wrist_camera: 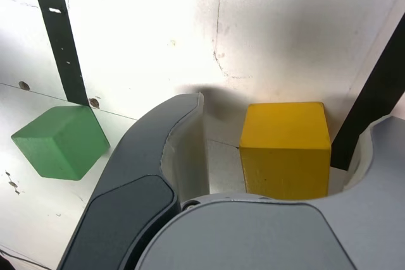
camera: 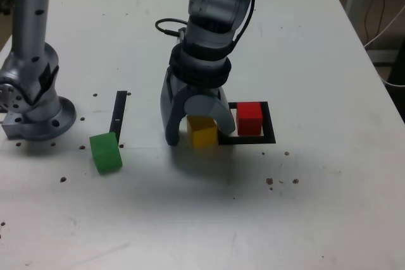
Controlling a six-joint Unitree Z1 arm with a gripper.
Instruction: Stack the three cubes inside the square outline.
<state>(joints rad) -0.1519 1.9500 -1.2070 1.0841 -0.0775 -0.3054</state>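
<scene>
The red cube (camera: 249,119) sits inside the square outline (camera: 269,122), beyond the fingers; the yellow cube (camera: 202,132) stands between the widely parted fingers (wrist_camera: 186,156), ungripped; the green cube (camera: 105,152) lies well outside them; stacking remains undone.

Count, by position off the gripper (wrist_camera: 278,150): 3 cubes total. 1 yellow cube (wrist_camera: 286,150) between the fingers, 1 red cube (camera: 249,119) just beside them, 1 green cube (camera: 105,152) well apart (other side from red). 1 black square outline (camera: 269,122) beside the gripper, partly hidden behind it. 1 straight black strip (camera: 118,112), green's side.
</scene>
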